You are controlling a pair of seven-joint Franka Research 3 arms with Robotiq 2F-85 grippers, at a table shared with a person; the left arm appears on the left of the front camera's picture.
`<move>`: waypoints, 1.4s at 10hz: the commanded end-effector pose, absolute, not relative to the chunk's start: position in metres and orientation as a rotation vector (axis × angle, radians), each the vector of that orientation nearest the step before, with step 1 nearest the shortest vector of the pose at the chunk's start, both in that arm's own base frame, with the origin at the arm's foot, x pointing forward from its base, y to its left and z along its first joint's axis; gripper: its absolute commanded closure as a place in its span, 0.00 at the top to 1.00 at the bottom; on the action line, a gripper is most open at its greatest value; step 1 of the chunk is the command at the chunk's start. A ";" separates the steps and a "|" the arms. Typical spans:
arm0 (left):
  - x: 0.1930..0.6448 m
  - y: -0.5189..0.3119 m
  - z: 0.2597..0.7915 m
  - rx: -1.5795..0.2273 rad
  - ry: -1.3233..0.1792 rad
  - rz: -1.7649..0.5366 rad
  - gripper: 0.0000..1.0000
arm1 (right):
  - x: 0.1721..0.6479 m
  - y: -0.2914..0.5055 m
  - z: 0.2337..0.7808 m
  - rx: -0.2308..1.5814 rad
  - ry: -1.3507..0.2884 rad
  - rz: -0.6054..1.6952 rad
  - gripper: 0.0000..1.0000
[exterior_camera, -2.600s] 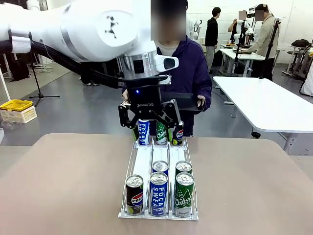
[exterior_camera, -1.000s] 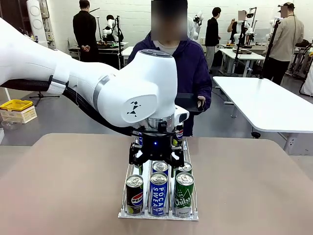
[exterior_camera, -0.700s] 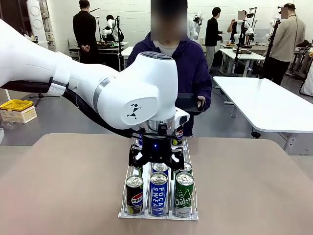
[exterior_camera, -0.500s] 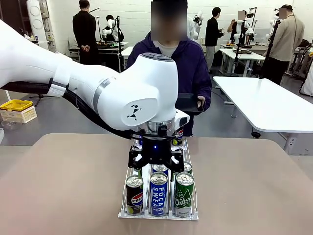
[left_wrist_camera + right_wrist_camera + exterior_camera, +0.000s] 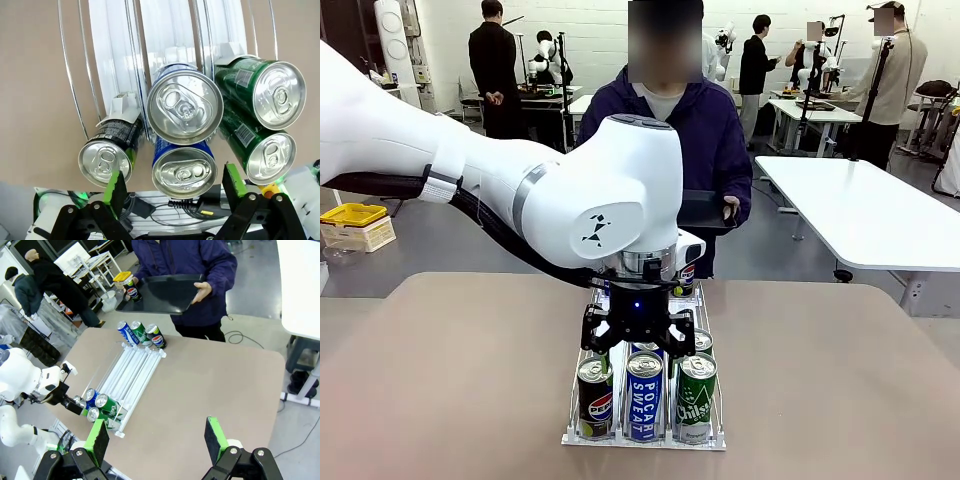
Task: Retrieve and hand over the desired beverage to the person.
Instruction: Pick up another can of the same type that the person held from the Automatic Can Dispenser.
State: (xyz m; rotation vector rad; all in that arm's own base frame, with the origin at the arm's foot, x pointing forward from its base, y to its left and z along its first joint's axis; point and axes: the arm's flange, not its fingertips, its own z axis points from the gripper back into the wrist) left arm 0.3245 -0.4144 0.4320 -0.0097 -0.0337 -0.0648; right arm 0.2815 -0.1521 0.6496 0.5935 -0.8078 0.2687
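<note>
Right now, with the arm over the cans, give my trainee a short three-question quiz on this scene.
1. True or false: the left gripper is shut on a can.
2. Which can stands front and centre in the rack? A Pepsi, B Pocari Sweat, C Chilsung.
3. What does the person hold?
Key: 1 false, it is open. 2 B. 3 a black tray.

Left arm [image 5: 570, 200] bent low, left jaws pointing down, wide apart; right jaws apart
</note>
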 end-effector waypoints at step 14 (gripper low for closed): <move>0.322 -0.409 0.461 -0.035 -0.005 -0.065 0.00 | 0.283 -0.152 0.648 0.624 -0.821 0.283 1.00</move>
